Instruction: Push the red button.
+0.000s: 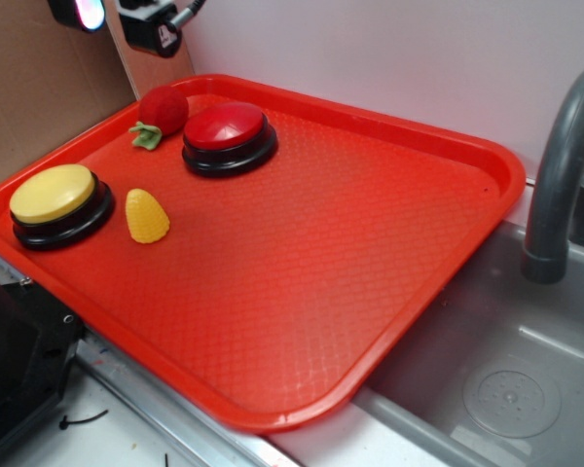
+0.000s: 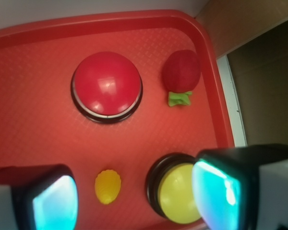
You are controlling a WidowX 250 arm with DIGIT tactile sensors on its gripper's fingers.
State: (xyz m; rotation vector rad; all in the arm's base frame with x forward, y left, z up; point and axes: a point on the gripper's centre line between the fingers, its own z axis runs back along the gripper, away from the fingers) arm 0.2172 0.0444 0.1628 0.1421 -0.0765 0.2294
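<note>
A red plastic tray [image 1: 389, 243] with a raised rim and a fine diamond texture lies across a counter, one corner reaching over a grey sink [image 1: 526, 379]. In the exterior view, going left to right, a yellow button [image 1: 53, 193] on a black base sits close to the tray's left rim, a small yellow corn toy [image 1: 146, 216] lies just beside it, a fuzzy red strawberry toy [image 1: 162, 112] with green leaves rests near the far rim, and the red button [image 1: 226, 126] stands just to its right, close to the strawberry but apart from the yellow button and corn. The red button is round with no long axis; its glossy dome faces straight up on a flat black circular base. To its right and toward the camera the tray floor is bare for most of its width, while the far rim runs close behind it. A grey faucet [image 1: 565, 175] curves up at the far right. The gripper [image 2: 134, 191], seen from the wrist camera, hangs above the tray with its two fingers [image 2: 216, 191] spread wide apart, holding nothing; the corn toy and part of the yellow button show between them, and the red button lies ahead.
</note>
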